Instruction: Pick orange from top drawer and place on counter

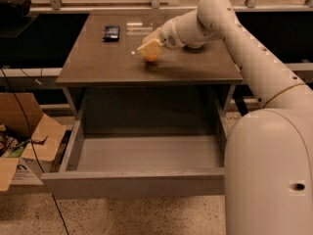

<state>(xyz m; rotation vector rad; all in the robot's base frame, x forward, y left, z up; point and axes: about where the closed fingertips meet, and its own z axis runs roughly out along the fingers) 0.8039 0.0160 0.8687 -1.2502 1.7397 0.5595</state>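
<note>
The arm reaches in from the right over the worktop (98, 62). Its gripper (151, 52) hangs low near the worktop's middle, and the pale fingers (148, 46) are clamped on the orange (153, 58), which shows just beneath them. Whether the orange touches the surface cannot be told. A dark packet (111, 32) lies further back on the left. Below, the drawer (132, 182) stands pulled open. A cardboard box (29, 136) sits on the floor at the left.
</note>
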